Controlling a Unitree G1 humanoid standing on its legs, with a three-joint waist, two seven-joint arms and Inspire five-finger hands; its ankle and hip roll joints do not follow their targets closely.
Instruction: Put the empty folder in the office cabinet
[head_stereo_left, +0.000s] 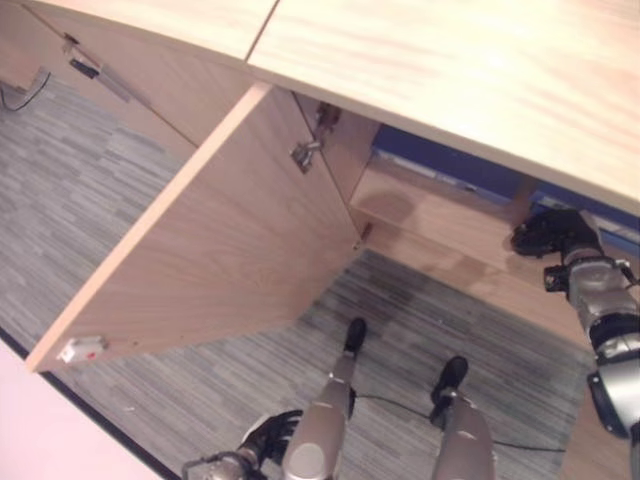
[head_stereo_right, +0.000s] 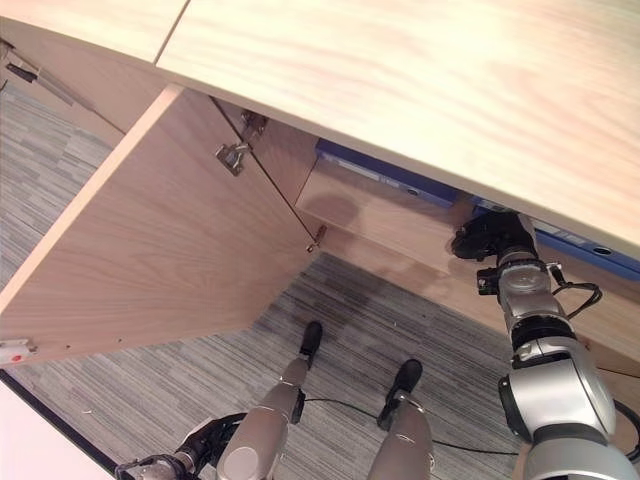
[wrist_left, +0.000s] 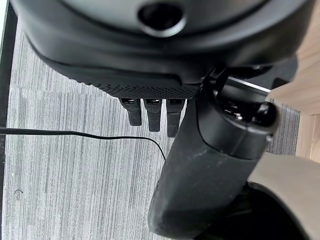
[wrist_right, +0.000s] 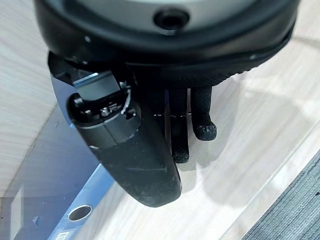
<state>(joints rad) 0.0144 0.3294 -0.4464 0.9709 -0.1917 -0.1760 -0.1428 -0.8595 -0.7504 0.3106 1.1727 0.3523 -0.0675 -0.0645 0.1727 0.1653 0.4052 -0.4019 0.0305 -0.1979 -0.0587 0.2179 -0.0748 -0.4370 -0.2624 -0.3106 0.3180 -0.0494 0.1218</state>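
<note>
Folder (head_stereo_right: 400, 182), blue, lay flat on the cabinet shelf (head_stereo_right: 370, 215) behind the swung-out door (head_stereo_right: 160, 250). Right robot hand (head_stereo_right: 492, 237) hovered closed beside it; left robot hand (head_stereo_right: 200, 440) hung relaxed. Placement appeared not yet done; next, opening the right hand.

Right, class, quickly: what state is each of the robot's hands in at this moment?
Left hand: open, fingers straight, holding nothing.
Right hand: closed, fingers on the cabinet shelf beside the blue folder.

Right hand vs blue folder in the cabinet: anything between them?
Nothing. In the right wrist view the right hand hangs over the bare wooden shelf, the blue folder right beside it, fingers closed.
</note>
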